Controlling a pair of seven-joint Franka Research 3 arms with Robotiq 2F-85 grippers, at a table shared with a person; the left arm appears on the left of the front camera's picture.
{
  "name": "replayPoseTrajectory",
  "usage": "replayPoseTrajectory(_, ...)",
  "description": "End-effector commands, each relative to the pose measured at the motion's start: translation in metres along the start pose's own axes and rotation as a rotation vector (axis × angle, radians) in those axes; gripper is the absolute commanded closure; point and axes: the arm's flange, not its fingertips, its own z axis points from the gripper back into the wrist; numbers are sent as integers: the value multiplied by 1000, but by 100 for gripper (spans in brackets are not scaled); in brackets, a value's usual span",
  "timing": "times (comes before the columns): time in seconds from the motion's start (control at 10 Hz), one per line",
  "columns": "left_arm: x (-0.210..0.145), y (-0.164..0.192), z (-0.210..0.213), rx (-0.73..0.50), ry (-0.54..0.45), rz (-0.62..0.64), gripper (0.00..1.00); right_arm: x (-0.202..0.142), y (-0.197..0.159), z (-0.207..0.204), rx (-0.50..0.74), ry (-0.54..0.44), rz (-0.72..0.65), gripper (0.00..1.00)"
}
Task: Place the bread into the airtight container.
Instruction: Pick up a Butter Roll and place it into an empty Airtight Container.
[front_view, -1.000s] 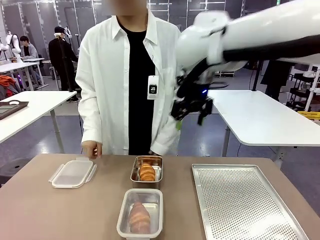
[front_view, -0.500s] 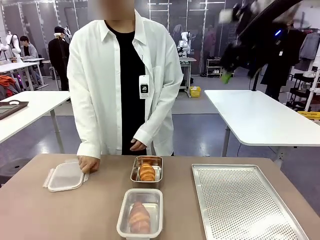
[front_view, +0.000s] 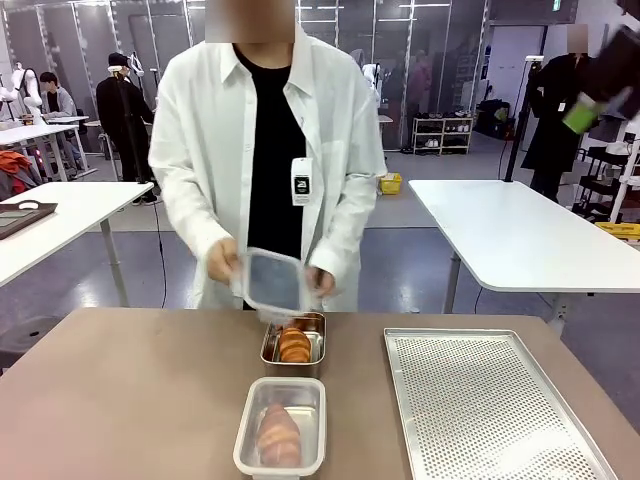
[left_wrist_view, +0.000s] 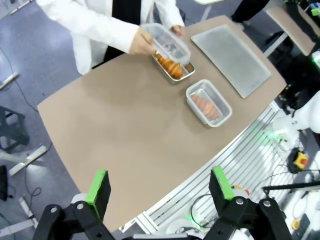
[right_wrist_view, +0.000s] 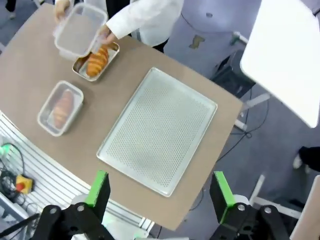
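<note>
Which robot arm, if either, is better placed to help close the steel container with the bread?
Neither really: both grippers, left and right, hang open, high above the table. The person's hands already hold the lid over the container.

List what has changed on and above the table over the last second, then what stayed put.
The person picked the lid up from the table's left side and now holds it in both hands above the metal container with its bread. The right gripper rose from in front of the person to the upper right. Unmoved: the closed container with bread inside, the metal container and the perforated tray.
</note>
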Motion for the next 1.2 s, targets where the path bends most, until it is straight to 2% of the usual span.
replayPoseTrajectory(0.0,1,-1,1,-2,3,-18,0,-31,-12,-12,-1,-19,-53,0)
replayPoseTrajectory(0.1,1,-1,1,-2,3,-18,0,-36,-12,-14,18,-24,-57,0)
replayPoseTrajectory(0.2,1,-1,1,-2,3,-18,0,-18,-13,-5,9,4,-33,0)
replayPoseTrajectory(1.1,1,-1,1,-2,3,-18,0,-18,-13,-5,9,4,-33,0)
